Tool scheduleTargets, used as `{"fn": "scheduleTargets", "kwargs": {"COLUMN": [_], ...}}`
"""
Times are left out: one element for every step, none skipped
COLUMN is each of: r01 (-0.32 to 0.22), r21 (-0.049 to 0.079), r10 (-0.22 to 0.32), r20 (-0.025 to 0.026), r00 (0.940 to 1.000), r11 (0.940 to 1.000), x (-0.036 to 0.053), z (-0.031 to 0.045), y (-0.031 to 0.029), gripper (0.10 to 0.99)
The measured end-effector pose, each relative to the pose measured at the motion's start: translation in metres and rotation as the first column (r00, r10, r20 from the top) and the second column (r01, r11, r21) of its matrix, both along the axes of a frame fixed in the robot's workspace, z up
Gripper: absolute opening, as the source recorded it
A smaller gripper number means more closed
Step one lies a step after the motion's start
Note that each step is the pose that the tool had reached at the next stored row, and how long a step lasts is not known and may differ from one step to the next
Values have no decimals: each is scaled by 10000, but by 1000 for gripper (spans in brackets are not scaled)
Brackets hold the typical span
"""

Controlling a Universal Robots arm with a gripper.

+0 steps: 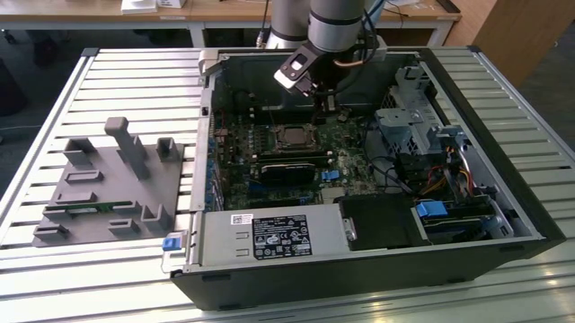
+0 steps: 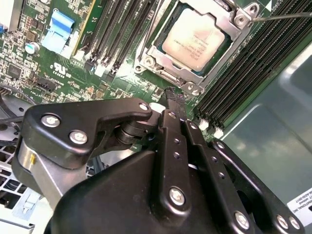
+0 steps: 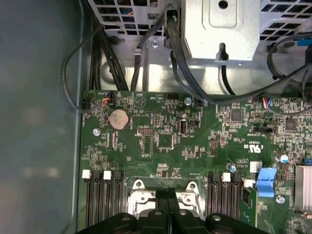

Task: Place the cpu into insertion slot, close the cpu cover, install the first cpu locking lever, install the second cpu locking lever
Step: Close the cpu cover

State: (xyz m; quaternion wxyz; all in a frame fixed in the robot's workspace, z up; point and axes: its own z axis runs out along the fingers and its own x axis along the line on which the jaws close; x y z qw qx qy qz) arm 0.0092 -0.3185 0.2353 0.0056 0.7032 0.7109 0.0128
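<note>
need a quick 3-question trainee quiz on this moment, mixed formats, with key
1. True or false: the cpu lies in its socket, framed by the cpu cover.
2. The end effector is: A) wide open; B) shut; C) gripping the cpu.
3. Fill in: the grey fixture block sits on the exterior view's ____ of the computer case.
Key: 1 true; 2 B; 3 left.

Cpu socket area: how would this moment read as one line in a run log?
cpu: in socket | cover: down around cpu | gripper: shut, empty, at socket edge
</note>
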Motion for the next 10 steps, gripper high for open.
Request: {"fn": "scheduleTargets", "kwargs": {"r01": [0,0,0,0,0,-1,0,0,0,0], "r21": [1,3,3,2,0,1,1,1,0,0], "r10": [0,0,0,0,0,1,0,0,0,0], "r20": [1,1,2,1,0,0,1,0,0,-1], "r00": [10000,10000,10000,10000,10000,10000,10000,10000,10000,10000], "r11": [10000,10000,10000,10000,10000,10000,10000,10000,10000,10000], "x": [-2,-6,-12,-19,-25,-33,-40,-46,-50,-54], "z": [-1,-3,-7,-10,-13,-18,-22,-25,-27,-28], "y": [0,0,0,-2,-5,-9,-12,-14,-14,-14], "gripper": [106,106,106,106,106,106,106,106,106,106]}}
